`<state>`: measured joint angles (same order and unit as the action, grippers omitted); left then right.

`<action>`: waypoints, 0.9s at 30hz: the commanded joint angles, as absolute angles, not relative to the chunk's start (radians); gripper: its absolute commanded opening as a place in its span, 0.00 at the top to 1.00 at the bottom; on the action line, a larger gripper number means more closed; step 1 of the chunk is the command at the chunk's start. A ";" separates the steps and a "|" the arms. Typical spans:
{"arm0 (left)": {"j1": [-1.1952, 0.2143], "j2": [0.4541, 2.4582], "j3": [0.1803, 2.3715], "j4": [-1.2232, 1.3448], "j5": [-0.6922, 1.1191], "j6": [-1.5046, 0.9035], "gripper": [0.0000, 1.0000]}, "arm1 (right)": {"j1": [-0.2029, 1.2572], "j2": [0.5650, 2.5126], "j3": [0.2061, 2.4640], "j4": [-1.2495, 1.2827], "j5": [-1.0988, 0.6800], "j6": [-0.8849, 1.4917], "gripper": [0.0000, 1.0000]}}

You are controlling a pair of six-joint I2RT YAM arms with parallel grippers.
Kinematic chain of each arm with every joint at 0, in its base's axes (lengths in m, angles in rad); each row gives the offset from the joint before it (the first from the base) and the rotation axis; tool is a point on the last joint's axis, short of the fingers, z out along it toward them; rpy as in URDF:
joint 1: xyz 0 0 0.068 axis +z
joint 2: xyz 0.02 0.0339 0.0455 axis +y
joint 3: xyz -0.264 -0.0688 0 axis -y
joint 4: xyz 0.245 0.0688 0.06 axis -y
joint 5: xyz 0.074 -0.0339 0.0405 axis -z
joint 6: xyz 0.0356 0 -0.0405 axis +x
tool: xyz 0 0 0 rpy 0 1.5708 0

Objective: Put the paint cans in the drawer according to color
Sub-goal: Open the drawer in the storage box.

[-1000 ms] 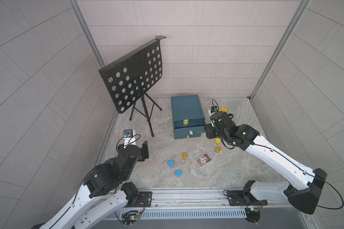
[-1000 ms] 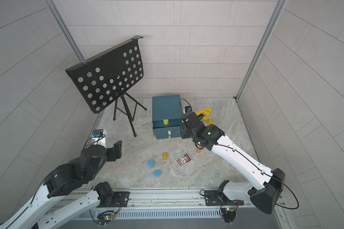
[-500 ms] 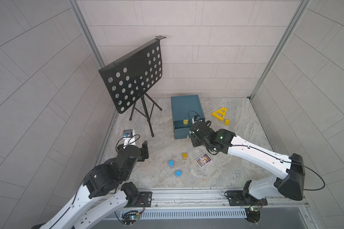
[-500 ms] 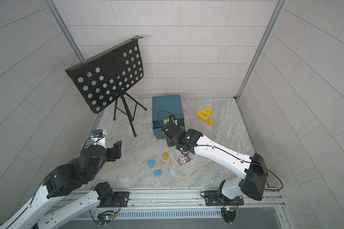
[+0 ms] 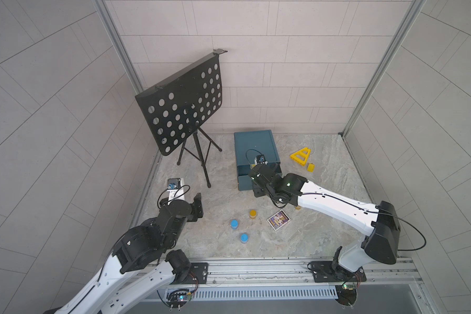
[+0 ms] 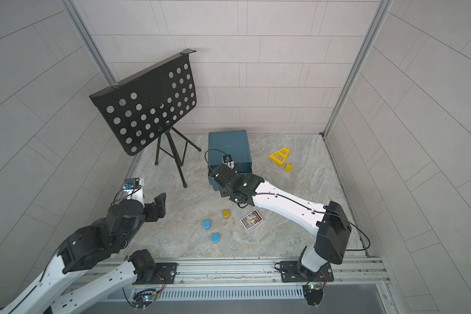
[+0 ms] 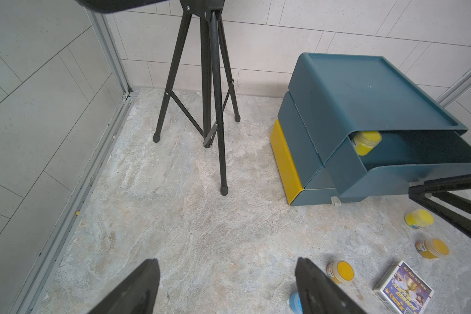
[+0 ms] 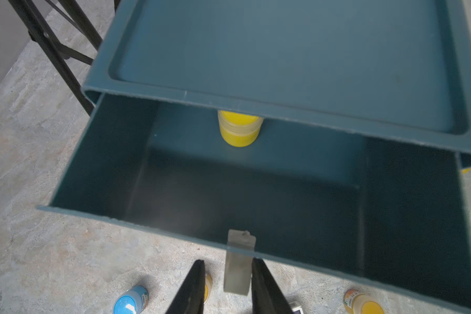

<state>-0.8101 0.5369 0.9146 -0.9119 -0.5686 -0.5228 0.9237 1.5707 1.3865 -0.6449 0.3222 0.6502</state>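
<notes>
The teal drawer unit [image 5: 256, 146] stands at the back with its top drawer [image 8: 98, 163] pulled out. One yellow paint can [image 8: 239, 127] sits deep inside it. My right gripper [image 8: 228, 261] is at the drawer front, jaws narrowly open either side of the whitish pull tab [image 8: 241, 242], one finger against it and a gap at the other. On the floor stand an amber can [image 5: 253, 213], two blue cans [image 5: 234, 223] [image 5: 244, 237], a yellow can [image 7: 418, 218] and another amber can [image 7: 433, 248]. My left gripper [image 7: 226, 260] hovers open and empty at the left.
A black music stand [image 5: 182, 108] on a tripod [image 7: 212, 108] stands left of the drawer unit. A yellow triangular frame [image 5: 300, 156] and a small yellow block [image 5: 310, 167] lie at the back right. A printed card box [image 5: 278, 219] lies beside the cans.
My right arm has swung from the drawer unit's right side to the drawer front, and its jaws have narrowed around the pull tab. The left arm has not moved.
</notes>
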 commanded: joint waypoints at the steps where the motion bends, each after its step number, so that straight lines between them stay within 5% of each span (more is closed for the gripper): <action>1: -0.807 0.525 0.908 -0.923 -0.576 -0.517 0.15 | 0.925 1.578 1.396 -0.652 0.351 0.655 0.70; 9: -0.806 0.523 0.908 -0.921 -0.575 -0.517 0.15 | 0.923 1.578 1.377 -0.653 0.373 0.660 0.69; 17: -0.806 0.520 0.908 -0.922 -0.577 -0.517 0.14 | 0.927 1.575 1.374 -0.655 0.364 0.676 0.95; 27: -0.807 0.523 0.907 -0.919 -0.575 -0.517 0.14 | 0.987 1.492 1.290 -0.677 0.403 0.706 0.98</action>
